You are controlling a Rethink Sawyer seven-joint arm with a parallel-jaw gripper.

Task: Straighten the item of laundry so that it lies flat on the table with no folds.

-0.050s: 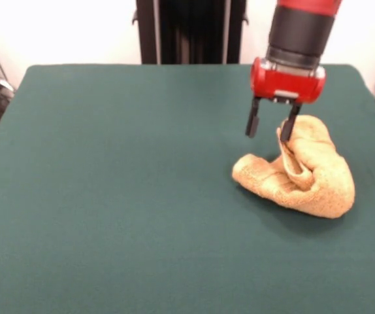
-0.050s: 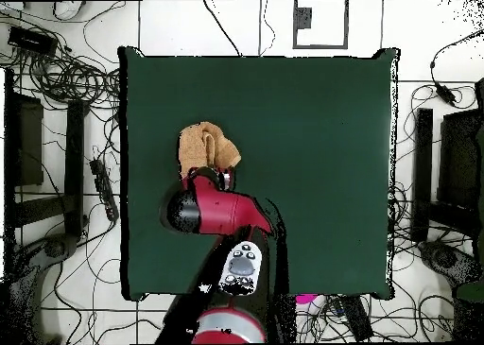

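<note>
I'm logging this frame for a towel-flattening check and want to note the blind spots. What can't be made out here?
- Front view: the underside and tucked-in folds of the towel are hidden by its own bunched layers; no care tag shows.
- Front view: whether the gripper, its jaws apart, touches the towel's raised edge is unclear.
- Overhead view: the arm covers the gripper and the towel's near part.
- Front view: the table is cut off by the picture's lower edge.

— How many things are in front of you?
— One towel [image 1: 303,171], bunched up, on one green worktop [image 1: 109,196].
— And of yourself?
— One arm [image 2: 222,212], and I count two dark fingers [image 1: 289,129] under my red wrist.
— Anything else on the worktop?
— Just the towel.
</note>
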